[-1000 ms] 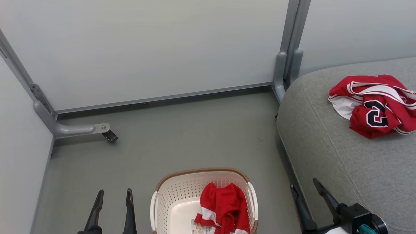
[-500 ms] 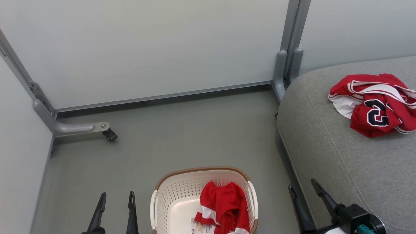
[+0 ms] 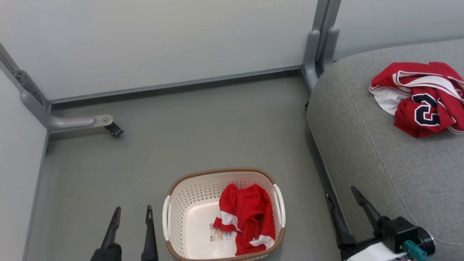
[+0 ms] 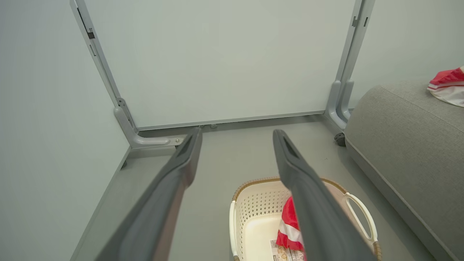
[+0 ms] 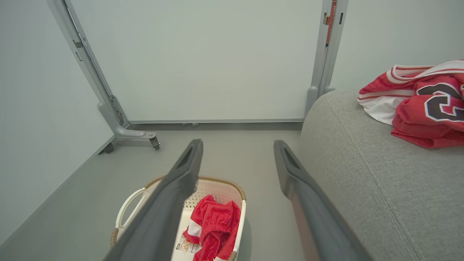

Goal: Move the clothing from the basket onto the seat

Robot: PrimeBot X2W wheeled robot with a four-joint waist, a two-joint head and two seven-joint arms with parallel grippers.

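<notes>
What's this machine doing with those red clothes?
The robot is moving red sportswear from the laundry basket to the grey sofa cushion. The jersey already lies on the cushion; the shorts are in the basket on the floor. The left end effector and right end effector hang open and empty either side of the basket.

The left gripper (image 3: 133, 208) and right gripper (image 3: 340, 192) each carry two long, slim, dark grey fingers (image 3: 111, 232) tapering to points. Behind the right sit a black housing (image 3: 397, 232), teal connector (image 3: 411, 250) and white casing (image 3: 373, 252).
</notes>
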